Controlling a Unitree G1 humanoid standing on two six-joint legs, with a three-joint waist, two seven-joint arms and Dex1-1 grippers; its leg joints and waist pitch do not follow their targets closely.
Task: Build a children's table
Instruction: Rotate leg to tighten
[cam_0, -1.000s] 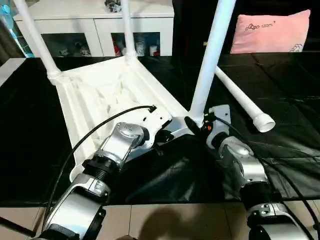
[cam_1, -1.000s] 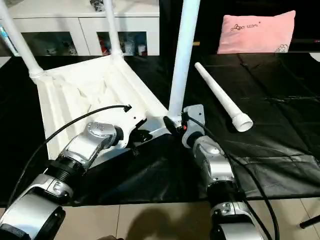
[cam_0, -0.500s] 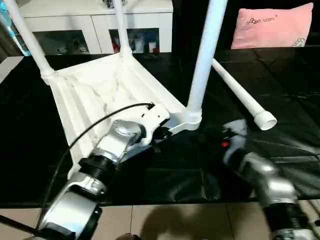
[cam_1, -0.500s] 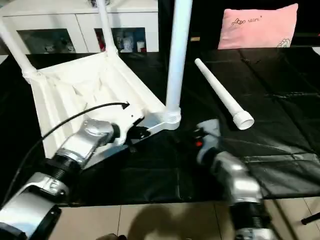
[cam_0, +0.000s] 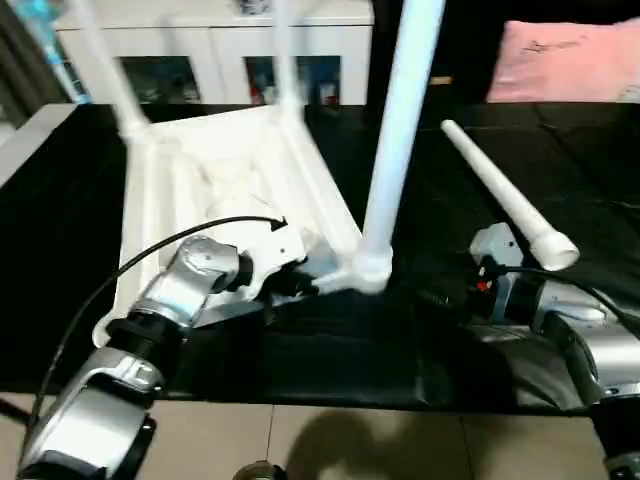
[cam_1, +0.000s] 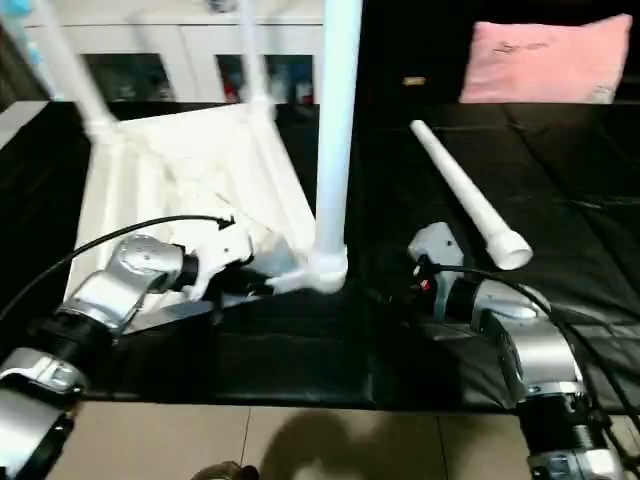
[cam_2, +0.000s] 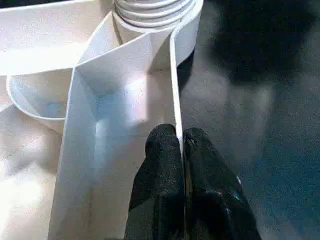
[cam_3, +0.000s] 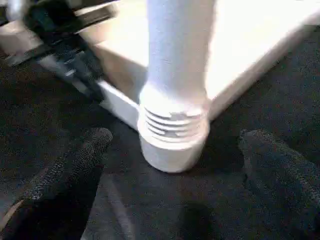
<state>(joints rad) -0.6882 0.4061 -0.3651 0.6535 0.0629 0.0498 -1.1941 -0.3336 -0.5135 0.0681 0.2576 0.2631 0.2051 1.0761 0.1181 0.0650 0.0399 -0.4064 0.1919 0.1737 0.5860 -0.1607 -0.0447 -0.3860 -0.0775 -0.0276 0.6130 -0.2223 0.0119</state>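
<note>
The children's table lies upside down: its white ribbed tabletop (cam_0: 200, 170) rests on the black cloth. Two legs stand in the far corner sockets. A third leg (cam_0: 400, 120) stands upright in the near right socket (cam_0: 370, 270). One loose leg (cam_0: 500, 195) lies on the cloth to the right. My left gripper (cam_2: 181, 137) is shut on the tabletop's thin edge wall, just beside that near socket. My right gripper (cam_3: 175, 145) is open, a little way back from the threaded foot of the upright leg (cam_3: 175, 125), its fingers (cam_3: 85, 150) wide apart and touching nothing.
A white glass-door cabinet (cam_0: 210, 30) stands behind the table. A pink pillow (cam_0: 565, 60) lies at the back right. The black cloth (cam_0: 330, 350) ends at the table's near edge, with tiled floor below.
My right gripper has let go of the near leg's foot, opened and drawn back to the right. The left gripper keeps its hold. The camera has shifted.
</note>
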